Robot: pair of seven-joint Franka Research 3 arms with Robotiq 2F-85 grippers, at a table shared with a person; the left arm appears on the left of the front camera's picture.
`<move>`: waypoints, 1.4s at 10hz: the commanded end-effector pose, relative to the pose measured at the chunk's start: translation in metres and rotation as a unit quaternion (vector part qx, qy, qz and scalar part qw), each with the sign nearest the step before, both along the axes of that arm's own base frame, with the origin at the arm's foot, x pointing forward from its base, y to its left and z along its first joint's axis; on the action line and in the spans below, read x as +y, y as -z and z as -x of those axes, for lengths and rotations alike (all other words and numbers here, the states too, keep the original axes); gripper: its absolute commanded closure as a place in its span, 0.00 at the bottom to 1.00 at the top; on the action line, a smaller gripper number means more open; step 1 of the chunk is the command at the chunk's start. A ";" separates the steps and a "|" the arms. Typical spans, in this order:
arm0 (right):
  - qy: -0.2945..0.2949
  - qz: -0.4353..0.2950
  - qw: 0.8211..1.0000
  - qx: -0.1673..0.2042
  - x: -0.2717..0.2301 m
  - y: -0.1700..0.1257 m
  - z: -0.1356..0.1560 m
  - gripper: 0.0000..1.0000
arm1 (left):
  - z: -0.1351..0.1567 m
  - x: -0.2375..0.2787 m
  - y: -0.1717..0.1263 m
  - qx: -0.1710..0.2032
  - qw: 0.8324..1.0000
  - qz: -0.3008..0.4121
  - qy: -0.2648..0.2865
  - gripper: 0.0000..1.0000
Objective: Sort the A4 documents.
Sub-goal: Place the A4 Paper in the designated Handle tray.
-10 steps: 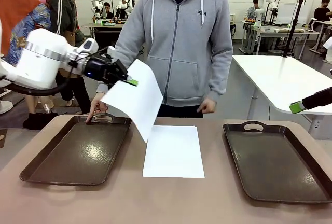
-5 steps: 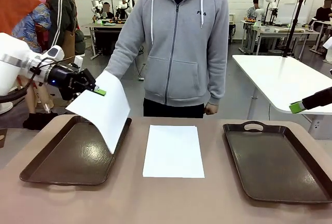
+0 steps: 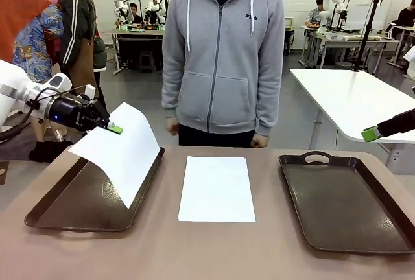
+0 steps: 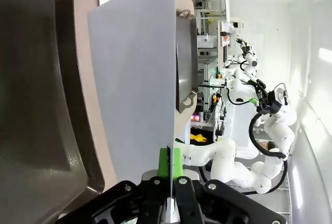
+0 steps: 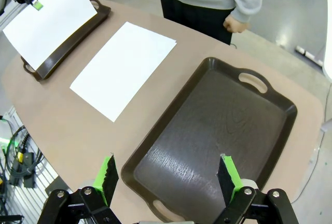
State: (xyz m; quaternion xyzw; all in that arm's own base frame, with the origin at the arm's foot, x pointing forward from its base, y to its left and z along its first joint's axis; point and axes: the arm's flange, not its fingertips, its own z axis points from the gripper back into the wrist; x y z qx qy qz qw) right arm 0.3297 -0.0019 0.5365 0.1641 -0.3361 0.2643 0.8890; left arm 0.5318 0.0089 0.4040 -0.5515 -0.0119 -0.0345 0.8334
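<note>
- Because paper this thin is nearly weightless and limp, the held sheet (image 3: 123, 153) bows under its own weight. Judging by that curve, it will flutter in moving air and slide readily on a glossy tray.
- An edge or corner, pinched flat, looks like the best hold. A sheet lying flush on the counter (image 3: 214, 254) offers no lip, so a corner probably needs lifting first.
- The left pincer (image 3: 114, 128) is clamped on the middle of the held sheet's upper edge, its green pads pressed onto the paper.
- That sheet hangs tilted over the left tray (image 3: 58, 209), its lowest corner by the tray's inner rim; I cannot tell whether it touches.
- A second sheet (image 3: 216, 188) lies flat on the counter between the two trays, apart from both.
- Both sheets are plain, blank white rectangles with no creases.
- The right pincer (image 5: 168, 175) stands wide and empty above the right tray (image 5: 218, 130).
</note>
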 end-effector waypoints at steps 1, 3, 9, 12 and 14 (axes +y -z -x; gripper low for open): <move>-0.006 -0.007 1.000 0.003 0.000 0.002 -0.001 0.00 | -0.001 0.005 0.007 -0.010 1.000 -0.009 -0.003 0.99; -0.006 -0.007 1.000 0.003 0.000 0.002 -0.001 0.00 | -0.007 0.007 0.024 -0.002 0.999 -0.031 -0.006 0.99; -0.006 -0.007 1.000 0.003 0.000 0.002 -0.001 0.00 | 0.001 0.025 0.043 0.023 0.986 -0.163 -0.020 0.99; -0.006 -0.007 1.000 0.003 0.000 0.002 -0.001 0.00 | 0.000 0.032 0.042 0.035 0.966 -0.256 -0.027 0.99; -0.006 -0.007 1.000 0.003 0.000 0.002 -0.001 0.00 | 0.000 0.034 0.048 0.041 0.954 -0.296 -0.032 0.99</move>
